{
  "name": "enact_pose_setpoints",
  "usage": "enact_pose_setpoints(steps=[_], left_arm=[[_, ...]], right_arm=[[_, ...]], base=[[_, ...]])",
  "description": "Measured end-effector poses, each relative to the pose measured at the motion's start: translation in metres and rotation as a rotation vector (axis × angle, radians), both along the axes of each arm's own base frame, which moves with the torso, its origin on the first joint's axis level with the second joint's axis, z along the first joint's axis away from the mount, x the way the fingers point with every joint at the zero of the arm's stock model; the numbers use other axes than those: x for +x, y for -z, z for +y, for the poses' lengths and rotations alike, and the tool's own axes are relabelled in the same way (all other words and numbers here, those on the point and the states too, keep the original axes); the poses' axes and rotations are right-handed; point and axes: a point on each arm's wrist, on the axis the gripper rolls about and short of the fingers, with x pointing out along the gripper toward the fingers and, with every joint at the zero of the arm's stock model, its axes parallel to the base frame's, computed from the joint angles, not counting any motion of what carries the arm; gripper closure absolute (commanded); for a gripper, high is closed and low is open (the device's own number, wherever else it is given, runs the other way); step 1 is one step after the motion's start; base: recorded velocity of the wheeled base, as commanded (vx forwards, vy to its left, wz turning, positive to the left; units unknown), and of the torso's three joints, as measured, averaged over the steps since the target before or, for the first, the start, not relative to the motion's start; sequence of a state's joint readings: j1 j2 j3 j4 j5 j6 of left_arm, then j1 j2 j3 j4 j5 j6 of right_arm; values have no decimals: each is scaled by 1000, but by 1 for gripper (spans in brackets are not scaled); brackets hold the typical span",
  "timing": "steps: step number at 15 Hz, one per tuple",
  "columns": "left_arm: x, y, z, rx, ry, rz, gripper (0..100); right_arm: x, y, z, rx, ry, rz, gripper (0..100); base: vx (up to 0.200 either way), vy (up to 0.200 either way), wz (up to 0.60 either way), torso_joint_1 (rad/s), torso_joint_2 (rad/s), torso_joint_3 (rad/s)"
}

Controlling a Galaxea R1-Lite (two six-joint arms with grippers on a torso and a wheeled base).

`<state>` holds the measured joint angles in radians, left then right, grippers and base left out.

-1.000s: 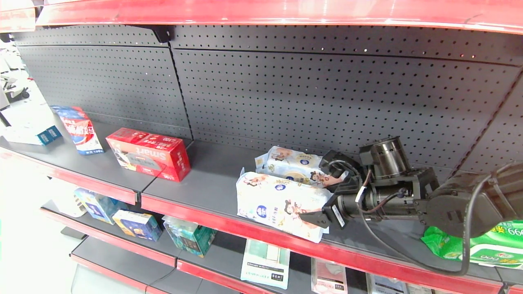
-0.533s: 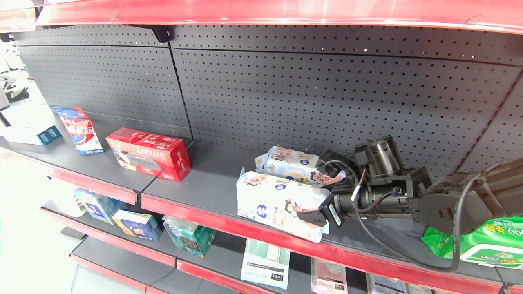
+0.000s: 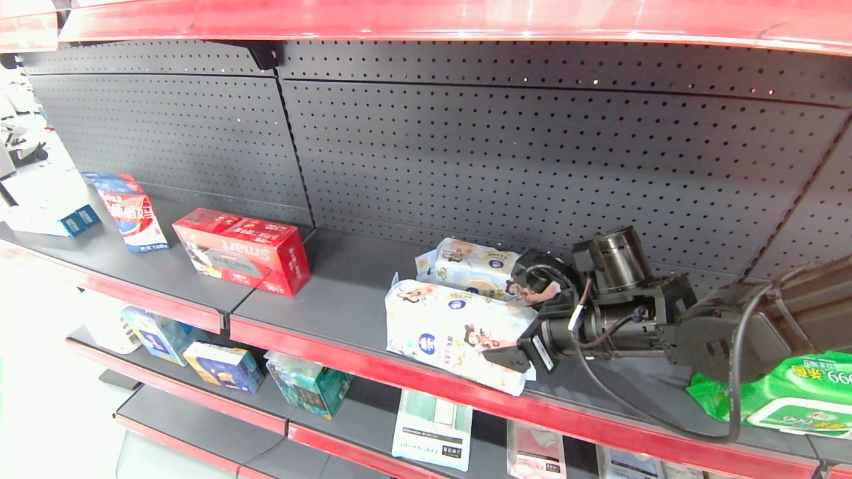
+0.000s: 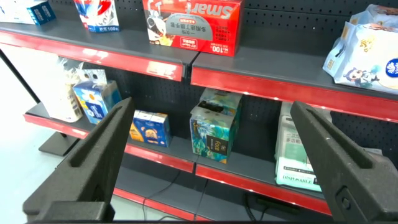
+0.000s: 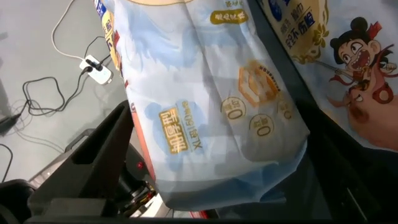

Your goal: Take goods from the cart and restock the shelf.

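Right gripper (image 3: 509,309) is standing wide open here, its two black fingers straddling the near end of the front pack (image 3: 446,326) without squeezing it. That's a soft, pillowy plastic pack, white with cartoon print and a crimped seam, and it is lying flat on the dark matte shelf (image 3: 346,286), right along the glossy red front lip (image 3: 346,366). Up close, the film is wrinkling and puffing out between the fingers. Just beside the far finger a rear pack (image 3: 469,266) of the same kind is lying against the perforated metal back panel (image 3: 532,153), so that's two white packs. Well beyond the fingertips along the shelf, one glossy red cardboard carton (image 3: 243,249) is sitting, long and rectangular, and farther off one slim red, white and blue pouch (image 3: 130,209) is standing upright. Back past the wrist, one shiny green soft pack (image 3: 799,399) is lying under the arm. The left gripper (image 4: 211,104) is hanging wide open too, gripping nothing, with its angular black fingers facing the lower shelves. Well ahead of them one green cube carton (image 4: 214,127) is sitting beside one small blue carton (image 4: 149,127).
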<state>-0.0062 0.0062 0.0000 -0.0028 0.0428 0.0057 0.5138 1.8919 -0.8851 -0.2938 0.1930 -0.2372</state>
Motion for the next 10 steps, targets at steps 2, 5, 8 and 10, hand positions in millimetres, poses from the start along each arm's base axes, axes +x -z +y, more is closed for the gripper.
enact_pose_setpoints(steps=[2, 5, 8, 10], left_arm=[[0, 0, 0, -1, 0, 0, 0], [0, 0, 0, -1, -1, 0, 0], [0, 0, 0, 0, -1, 0, 0], [0, 0, 0, -1, -1, 0, 0]], right_arm=[[0, 1, 0, -2, -2, 3, 100], [1, 0, 1, 0, -2, -1, 100], [0, 0, 1, 0, -3, 0, 100], [-2, -1, 0, -1, -2, -2, 100]], base=[[0, 0, 0, 0, 0, 0], [0, 0, 0, 0, 0, 0], [0, 0, 0, 0, 0, 0], [0, 0, 0, 0, 0, 0]])
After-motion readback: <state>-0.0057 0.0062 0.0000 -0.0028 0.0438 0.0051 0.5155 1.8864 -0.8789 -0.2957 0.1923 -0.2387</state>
